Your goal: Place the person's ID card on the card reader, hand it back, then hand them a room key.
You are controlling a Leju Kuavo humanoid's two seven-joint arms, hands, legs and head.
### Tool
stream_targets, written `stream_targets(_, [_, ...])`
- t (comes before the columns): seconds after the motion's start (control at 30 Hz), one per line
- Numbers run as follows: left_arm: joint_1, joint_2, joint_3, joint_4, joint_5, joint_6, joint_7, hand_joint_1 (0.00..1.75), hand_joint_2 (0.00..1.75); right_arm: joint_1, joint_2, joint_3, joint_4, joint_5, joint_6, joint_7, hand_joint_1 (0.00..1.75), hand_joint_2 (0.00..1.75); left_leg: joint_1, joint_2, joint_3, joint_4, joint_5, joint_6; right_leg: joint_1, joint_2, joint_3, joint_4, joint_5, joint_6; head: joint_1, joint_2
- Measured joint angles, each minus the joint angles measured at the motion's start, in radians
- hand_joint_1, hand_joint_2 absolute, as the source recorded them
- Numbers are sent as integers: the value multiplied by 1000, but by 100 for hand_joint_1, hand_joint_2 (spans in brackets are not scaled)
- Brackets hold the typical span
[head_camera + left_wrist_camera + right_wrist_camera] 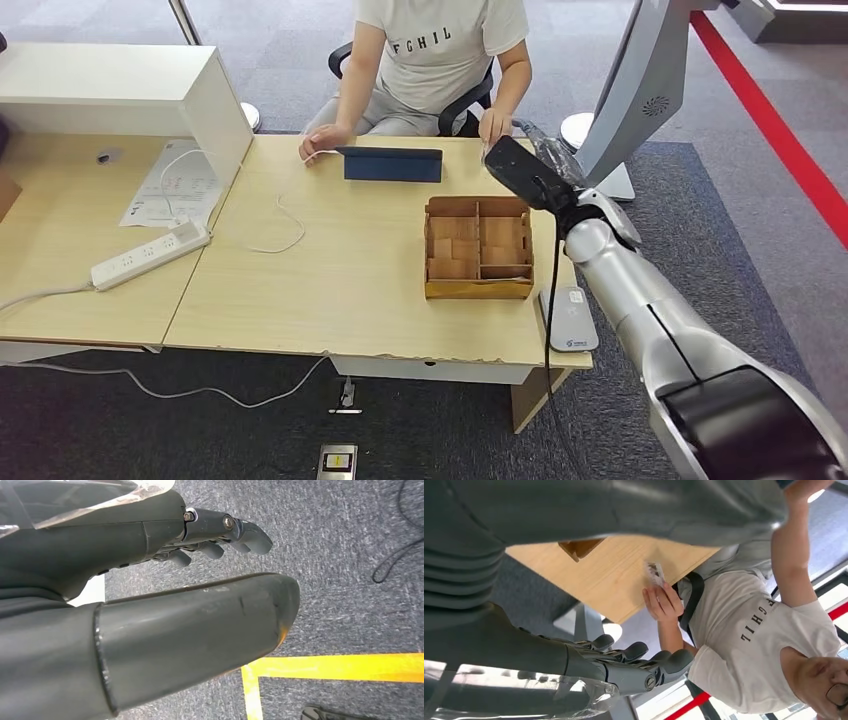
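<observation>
- Right hand (535,165) is raised over the far right corner of the table (330,290), fingers (634,652) spread and holding nothing that you can see.
- Your target, the ID card (655,573), is pinched in the person's hand (664,601) at the table's far edge, just beyond your right hand and towards the person.
- Its long axis cannot be judged: the card is small and blurred.
- Left hand (200,555) hangs over the carpet, fingers loosely extended and empty, so the right is much the nearer.
- Card reader (570,320) lies on the near right corner, behind your reach.
</observation>
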Motion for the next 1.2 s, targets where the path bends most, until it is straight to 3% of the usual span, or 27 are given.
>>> stream_targets(0.13, [0,4,0,0,1,4,15,0,0,7,-47,-95,-30,-113,85,-5,0,0,0,0,0,1,0,0,0,0,0,0,0,0,0,0])
stream_targets(0.33, [1,14,1,0,4,6,16,0,0,65,-168,-152,-123,-262,165,9,0,0,0,-1,0,1,0,0,0,0,0,-1,0,0,0,0])
stream_targets(0.5, [0,22,3,0,9,14,8,0,0,147,-287,-157,-247,-413,179,77,0,0,0,-1,0,1,0,0,-1,0,0,-1,0,0,0,0])
stream_targets(0.63, [0,28,6,0,16,16,-1,0,0,247,-388,-155,-389,-459,159,120,0,0,0,-1,-1,2,0,0,-1,-1,0,-1,0,0,0,0])
stream_targets(0.93, [-4,43,8,0,15,20,5,0,0,559,-582,-155,-865,-339,22,307,0,0,1,-1,-2,1,-1,0,-1,0,0,-1,0,0,0,0])
stream_targets(1.07, [-7,47,9,0,15,20,1,0,0,674,-608,-138,-1056,-184,-41,342,0,0,1,-1,-2,0,-1,0,-1,0,0,0,-1,-1,0,0])
stream_targets(1.2, [-9,47,9,0,16,21,-12,0,0,721,-601,-90,-1163,-40,-82,346,0,0,1,-1,-1,0,-1,0,0,0,0,0,-1,-1,0,0])
